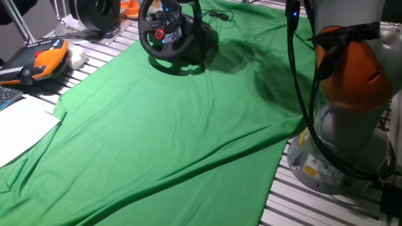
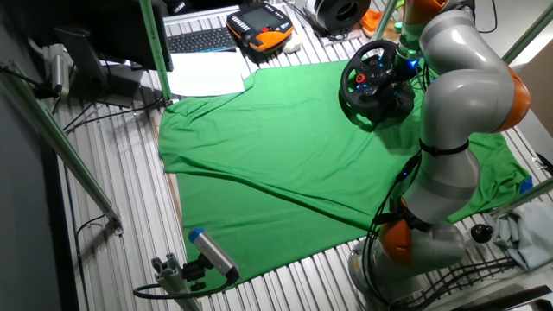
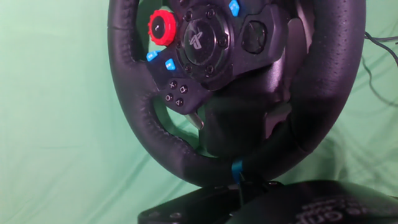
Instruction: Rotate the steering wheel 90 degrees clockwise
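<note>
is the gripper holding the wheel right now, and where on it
No, the jaws are shut and not around the rim. The hand view looks closely at the steering wheel, but no jaws show, and in one fixed view the hand is cut off, while the other shows it at the wheel.

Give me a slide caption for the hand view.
Close-up of the black steering wheel, red dial on its hub, above green cloth.

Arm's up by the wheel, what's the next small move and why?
Probably ease the hand in toward the rim of the steering wheel and get the fingers around it. The hand view shows the wheel close and filling the frame, but no fingers on the rim, and one fixed view shows the gripper shut at the wheel, so there is no grasp yet. Turning clockwise should wait for that.
</note>
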Controlling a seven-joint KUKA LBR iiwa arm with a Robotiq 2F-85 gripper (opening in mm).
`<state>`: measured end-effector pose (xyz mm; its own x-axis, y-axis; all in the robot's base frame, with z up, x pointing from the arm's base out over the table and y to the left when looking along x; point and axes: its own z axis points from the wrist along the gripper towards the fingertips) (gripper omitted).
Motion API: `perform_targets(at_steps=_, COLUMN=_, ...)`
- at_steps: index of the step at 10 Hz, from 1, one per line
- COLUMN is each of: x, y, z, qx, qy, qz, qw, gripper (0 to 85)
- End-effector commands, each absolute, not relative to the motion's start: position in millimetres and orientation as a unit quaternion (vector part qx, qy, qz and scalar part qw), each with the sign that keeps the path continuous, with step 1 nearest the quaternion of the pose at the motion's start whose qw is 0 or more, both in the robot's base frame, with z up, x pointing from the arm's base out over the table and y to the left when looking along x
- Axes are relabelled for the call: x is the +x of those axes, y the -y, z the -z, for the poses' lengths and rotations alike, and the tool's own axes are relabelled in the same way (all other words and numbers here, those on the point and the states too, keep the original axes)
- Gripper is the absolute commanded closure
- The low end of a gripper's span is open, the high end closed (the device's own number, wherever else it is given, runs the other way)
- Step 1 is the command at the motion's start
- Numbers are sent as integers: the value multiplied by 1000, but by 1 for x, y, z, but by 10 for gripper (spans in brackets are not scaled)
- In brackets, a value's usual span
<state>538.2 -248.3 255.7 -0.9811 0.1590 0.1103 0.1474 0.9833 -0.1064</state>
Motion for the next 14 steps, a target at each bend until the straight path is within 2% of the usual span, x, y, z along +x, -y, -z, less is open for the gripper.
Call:
perform_targets(at_steps=1, x=538, y=248, z=-256, qx=-75, qy=994, qz=-48, qw=64, gripper=850)
perform_targets(at_steps=6, x=538, y=248, z=-256, qx=-81, qy=992, qz=-44, qw=87, gripper=850)
perform_targets(at_steps=8, x=538, y=248, z=-256, qx=-86, qy=992, qz=-47, qw=80, gripper=850)
perform_targets(at_steps=14, x=538, y=250, z=-253, qx=-80, qy=992, qz=-46, qw=82, gripper=850)
